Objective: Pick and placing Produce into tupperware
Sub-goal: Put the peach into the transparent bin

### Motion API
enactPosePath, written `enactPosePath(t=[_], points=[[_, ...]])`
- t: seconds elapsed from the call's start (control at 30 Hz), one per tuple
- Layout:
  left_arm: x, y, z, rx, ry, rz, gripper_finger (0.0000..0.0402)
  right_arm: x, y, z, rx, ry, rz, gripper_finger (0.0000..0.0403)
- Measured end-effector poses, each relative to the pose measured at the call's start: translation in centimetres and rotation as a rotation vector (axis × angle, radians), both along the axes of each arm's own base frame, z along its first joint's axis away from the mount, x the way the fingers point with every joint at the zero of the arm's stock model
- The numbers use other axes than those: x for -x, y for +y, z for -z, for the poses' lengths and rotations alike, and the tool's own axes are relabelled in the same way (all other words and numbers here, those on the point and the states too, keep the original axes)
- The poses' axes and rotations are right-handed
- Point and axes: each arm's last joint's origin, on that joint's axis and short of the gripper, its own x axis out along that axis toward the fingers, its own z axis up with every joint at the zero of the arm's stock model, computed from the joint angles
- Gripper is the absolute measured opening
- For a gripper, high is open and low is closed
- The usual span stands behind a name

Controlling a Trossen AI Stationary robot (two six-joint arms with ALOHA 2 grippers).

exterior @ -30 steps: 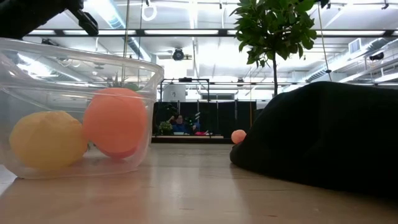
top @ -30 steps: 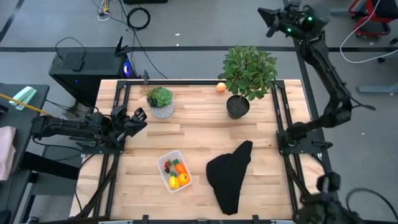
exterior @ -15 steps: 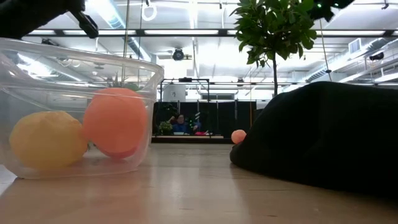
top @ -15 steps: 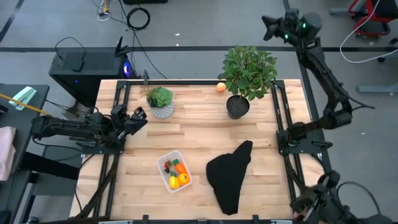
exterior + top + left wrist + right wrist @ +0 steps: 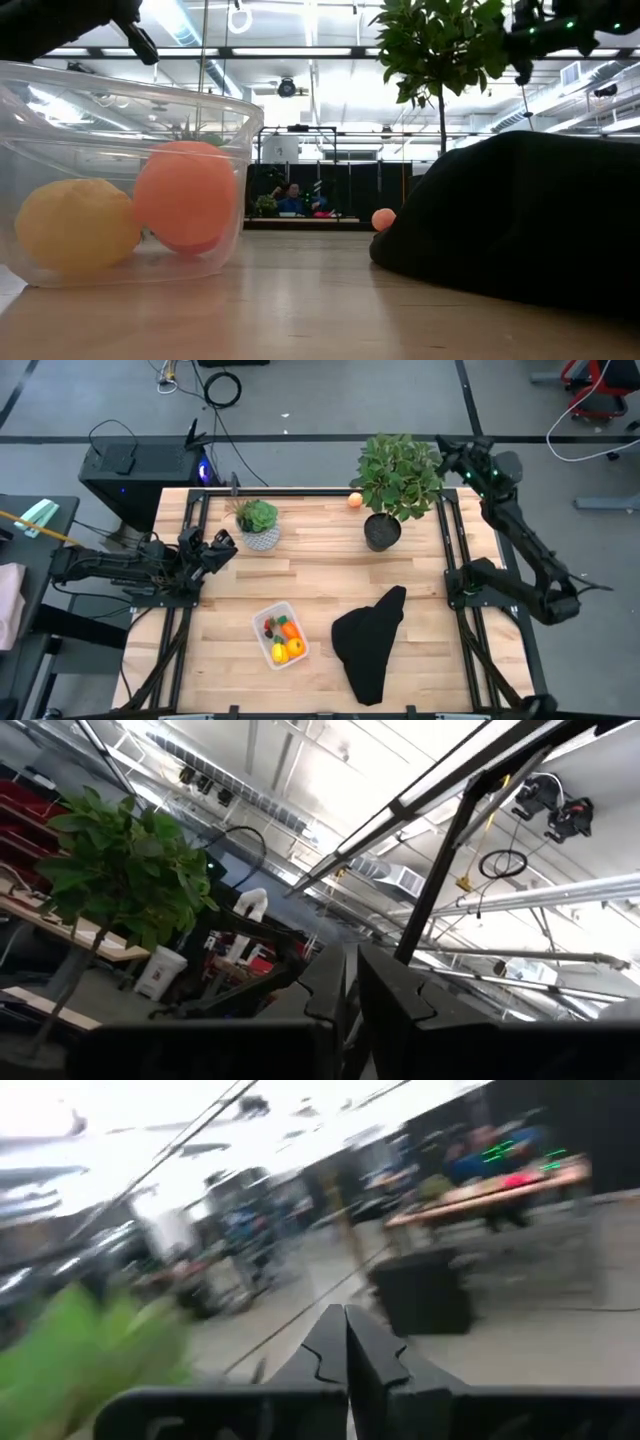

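1. My right gripper (image 5: 446,453) is up at the far right corner of the table, beside the crown of the tall potted plant (image 5: 400,475). Its fingers (image 5: 345,1345) are pressed together with nothing between them.
2. My left gripper (image 5: 222,546) sits at the table's left edge, near the small potted plant (image 5: 259,522). From its wrist camera the fingers (image 5: 345,985) look nearly closed, only a thin slit between them, and they hold nothing.
3. The tupperware (image 5: 279,634) rests on the wooden table (image 5: 310,565) toward the near edge, left of centre, just beside the black cloth (image 5: 370,638) and apart from both grippers.
4. Inside the tupperware I see several pieces of produce: a yellow piece (image 5: 279,653), an orange round piece (image 5: 295,648), an orange elongated one (image 5: 290,630) and a red one (image 5: 269,627).
5. From table height, the yellow piece and a peach-orange piece (image 5: 185,195) show through the clear wall.
6. One small orange fruit (image 5: 355,500) lies loose at the far edge of the table, just left of the tall plant's leaves.
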Motion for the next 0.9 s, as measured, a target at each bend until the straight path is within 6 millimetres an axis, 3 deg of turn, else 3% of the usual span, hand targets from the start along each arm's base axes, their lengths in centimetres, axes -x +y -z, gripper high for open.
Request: enactPosePath(t=[0.5, 0.67, 0.9], points=[[0.0, 0.0, 0.0, 0.034, 0.003, 0.019, 0.0036, -2.9, -2.3, -0.3, -0.061, -0.145, 0.430, 0.0000], [0.0, 0.0, 0.0, 0.034, 0.006, 0.019, 0.0031, -4.1, -3.6, -0.3, -0.159, -0.057, 0.598, 0.0000], [0.0, 0.0, 0.1, 0.034, 0.007, 0.018, 0.0026, -4.5, -4.0, 0.1, -0.183, 0.061, 0.661, 0.0000]])
